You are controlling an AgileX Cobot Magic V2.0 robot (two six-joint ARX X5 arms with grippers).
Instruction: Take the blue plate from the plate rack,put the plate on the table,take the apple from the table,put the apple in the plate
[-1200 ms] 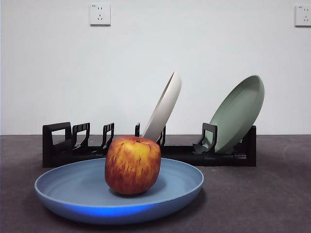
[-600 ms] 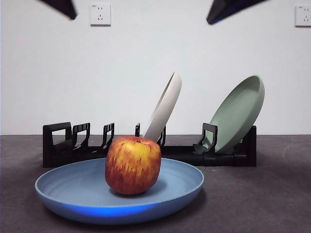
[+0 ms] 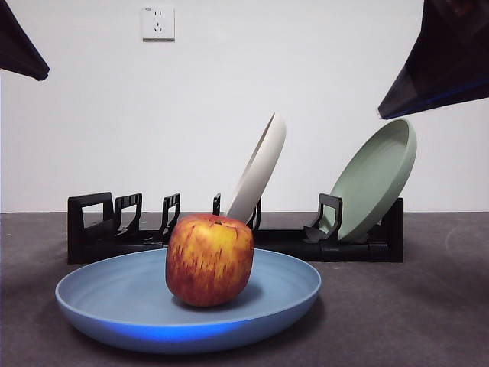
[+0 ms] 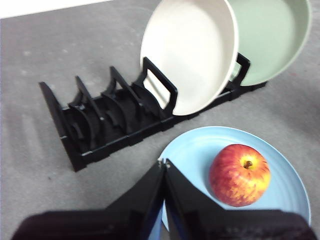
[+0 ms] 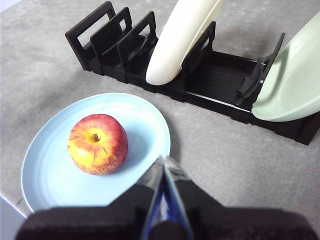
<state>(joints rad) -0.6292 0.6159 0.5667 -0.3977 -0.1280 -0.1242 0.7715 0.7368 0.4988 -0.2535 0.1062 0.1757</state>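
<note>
The apple [image 3: 209, 260] sits upright inside the blue plate [image 3: 114, 298], lower centre of the front view, slightly right of the plate's middle. The plate lies flat on the worktop [image 3: 412, 306], in front of the plate rack [image 3: 99, 229], which holds a cream-white plate [image 3: 260, 172] and a sage-green plate [image 3: 376, 180] leaning in their slots. The left gripper [image 4: 164, 162] and right gripper [image 5: 163, 159] hang above, both jaws clenched and holding nothing. The task appears complete. Risk: a descending arm could nudge the plate rim or roll the apple, since neither is restrained.
</note>
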